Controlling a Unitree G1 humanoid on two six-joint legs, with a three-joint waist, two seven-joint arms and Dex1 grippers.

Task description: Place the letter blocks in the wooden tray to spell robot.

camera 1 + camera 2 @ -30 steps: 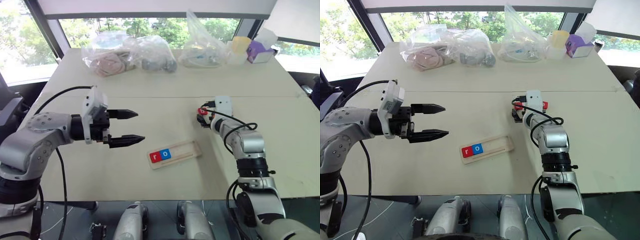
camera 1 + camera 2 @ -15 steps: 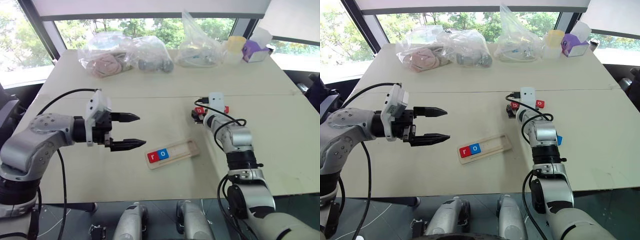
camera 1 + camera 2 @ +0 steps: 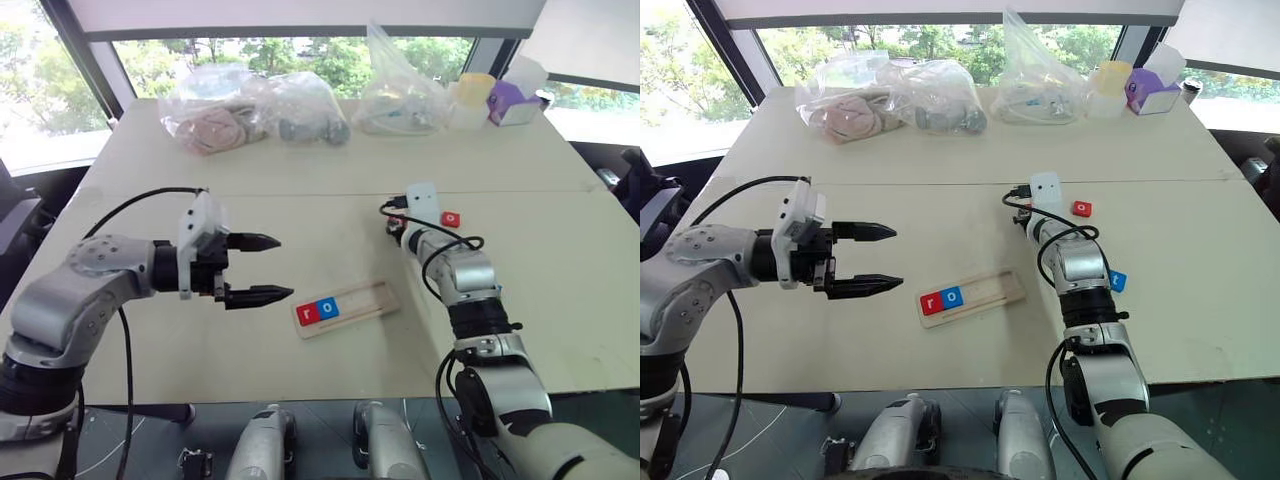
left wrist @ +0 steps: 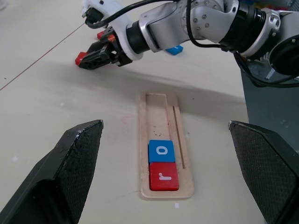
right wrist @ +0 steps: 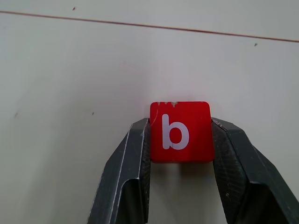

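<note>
Right jaws clamp red b block [image 5: 180,131] between them.

Lab — bagged props [image 3: 255,105] on window-side table [image 3: 330,180]

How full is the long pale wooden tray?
Partly full. The long pale wooden tray holds a red r tile and a blue o tile at one end; the rest is bare.

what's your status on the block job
Right end effector shut on red b block. Left end effector open, hovering. Wooden tray holds r, o. Nothing blocking.
</note>
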